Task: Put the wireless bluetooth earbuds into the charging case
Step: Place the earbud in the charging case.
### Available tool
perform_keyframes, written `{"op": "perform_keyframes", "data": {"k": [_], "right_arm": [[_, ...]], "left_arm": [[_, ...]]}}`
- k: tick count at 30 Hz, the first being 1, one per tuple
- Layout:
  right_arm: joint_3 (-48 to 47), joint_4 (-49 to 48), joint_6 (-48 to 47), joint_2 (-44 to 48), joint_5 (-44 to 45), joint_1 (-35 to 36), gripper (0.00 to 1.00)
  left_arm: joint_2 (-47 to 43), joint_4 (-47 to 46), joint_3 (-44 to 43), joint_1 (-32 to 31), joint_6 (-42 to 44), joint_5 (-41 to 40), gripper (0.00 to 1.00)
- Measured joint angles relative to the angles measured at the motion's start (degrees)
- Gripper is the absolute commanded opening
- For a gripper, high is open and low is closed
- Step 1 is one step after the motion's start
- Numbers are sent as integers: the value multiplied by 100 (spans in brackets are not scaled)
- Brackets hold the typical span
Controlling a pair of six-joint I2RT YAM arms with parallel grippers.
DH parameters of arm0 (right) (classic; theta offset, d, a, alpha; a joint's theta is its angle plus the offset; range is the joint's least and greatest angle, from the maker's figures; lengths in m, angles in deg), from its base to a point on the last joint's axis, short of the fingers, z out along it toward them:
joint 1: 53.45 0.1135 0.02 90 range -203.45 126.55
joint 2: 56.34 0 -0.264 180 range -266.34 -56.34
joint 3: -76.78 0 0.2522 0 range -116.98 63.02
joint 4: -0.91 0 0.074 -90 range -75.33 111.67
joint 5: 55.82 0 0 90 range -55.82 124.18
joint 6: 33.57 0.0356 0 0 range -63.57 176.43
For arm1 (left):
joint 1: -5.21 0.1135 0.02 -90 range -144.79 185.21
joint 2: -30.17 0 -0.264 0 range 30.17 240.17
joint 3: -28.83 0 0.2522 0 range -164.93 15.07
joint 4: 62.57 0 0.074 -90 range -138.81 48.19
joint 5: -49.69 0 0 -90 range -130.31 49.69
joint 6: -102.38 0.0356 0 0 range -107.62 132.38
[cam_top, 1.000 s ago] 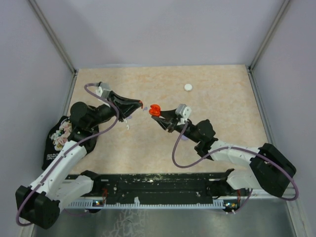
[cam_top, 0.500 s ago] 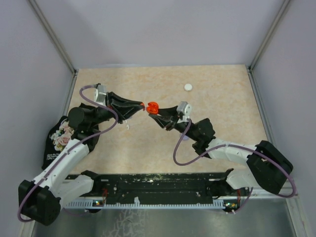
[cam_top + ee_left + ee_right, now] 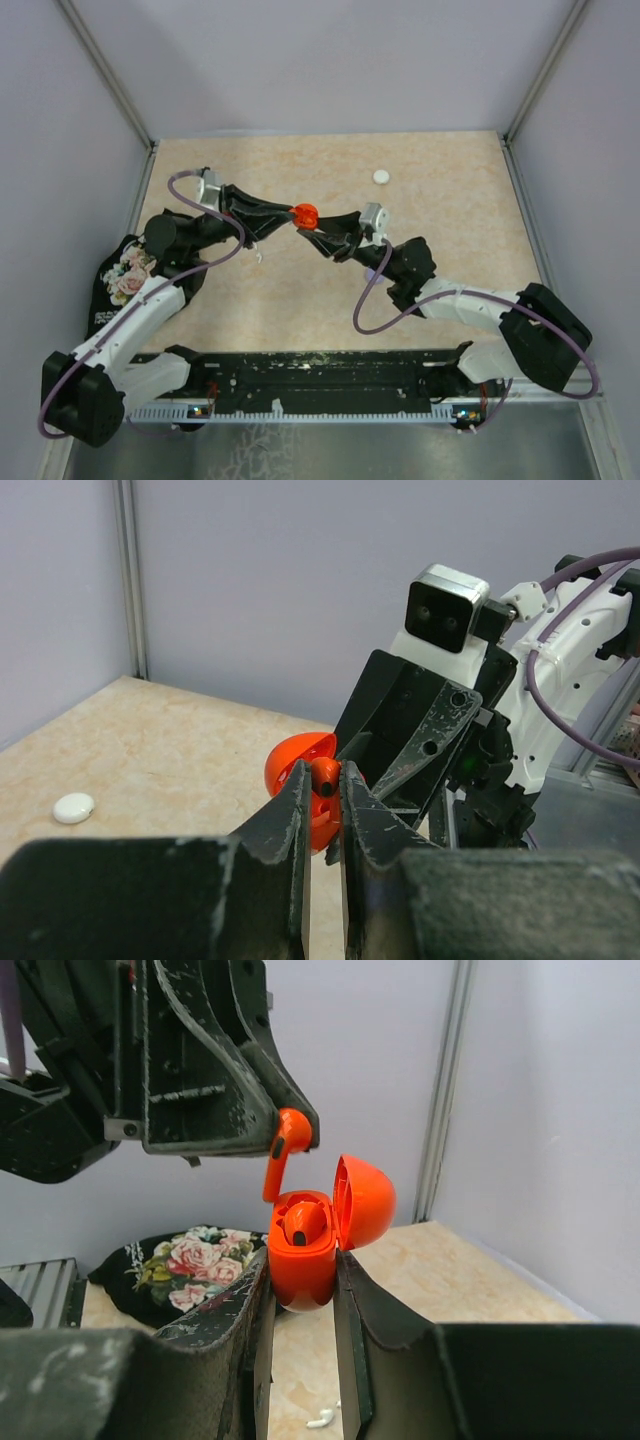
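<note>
My right gripper is shut on the sides of an orange-red charging case, held upright above the table with its lid swung open. One red earbud sits in a slot inside. My left gripper is shut on a second red earbud. That held earbud points its stem down, with the tip at the case's open left rim. From above, both grippers meet at the case over the table's middle.
A white earbud lies on the table under the left gripper, also seen below the case. A small white disc rests at the back right. A black floral pouch lies at the left edge.
Both grippers have closed in on each other. The left one brought the red earbud rightward until it reached the open case, which the right gripper carried slightly left and back.
</note>
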Motion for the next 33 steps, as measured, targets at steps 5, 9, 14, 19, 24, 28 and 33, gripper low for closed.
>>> {"op": "perform_keyframes", "data": {"k": [5, 9, 14, 19, 24, 28, 33], "right_arm": [[-46, -13, 35, -4, -111, 2, 0], [-66, -24, 74, -22, -199, 11, 0], [-66, -59, 153, -48, -236, 11, 0], [-68, -59, 181, -48, -240, 11, 0], [-68, -109, 199, -48, -240, 11, 0], [-68, -120, 199, -48, -234, 11, 0], [-68, -118, 197, -48, -205, 11, 0]], "left_arm": [[74, -94, 0, -17, 0, -2, 9], [92, -144, 0, -39, 0, -2, 9], [92, -146, 2, -66, 4, -2, 9], [92, -149, 13, -74, 17, -2, 9], [94, -131, 35, -98, 61, 0, 10], [92, -90, 55, -122, 127, 2, 11], [68, -2, 55, -122, 245, 7, 15]]}}
